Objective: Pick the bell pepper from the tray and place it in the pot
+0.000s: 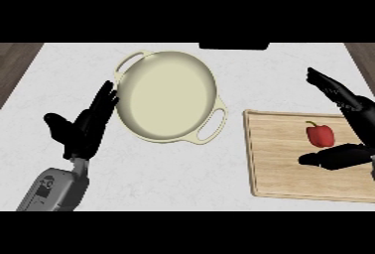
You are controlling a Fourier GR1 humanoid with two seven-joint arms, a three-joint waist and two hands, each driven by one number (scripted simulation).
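Landmark: rectangular light wooden tray (293, 173), flat on the white marbled counter (190, 168), right side of view.
Bell pepper: small red bell pepper with green stem (320, 135), lying on the tray's upper right part, stem toward the far edge.
Pot: wide cream-coloured round pot with two loop handles (167, 96), left of the tray and apart from it, nearer handle pointing toward the tray's top-left corner; nothing inside.
Right hand: black right hand (351, 129) over the tray's right side, fingers straight and spread wide from the thumb; fingers stretch up past the tray's far edge, thumb lies over the tray just below the pepper. Pepper sits in the gap between thumb and fingers, not gripped; contact can't be told.
Left hand: black left hand (79, 130) on grey forearm (55, 187), well left of the tray, beside the pot's left rim, fingers straight, holding nothing.
Other: dark block (234, 45) at the counter's far edge, beyond the pot.
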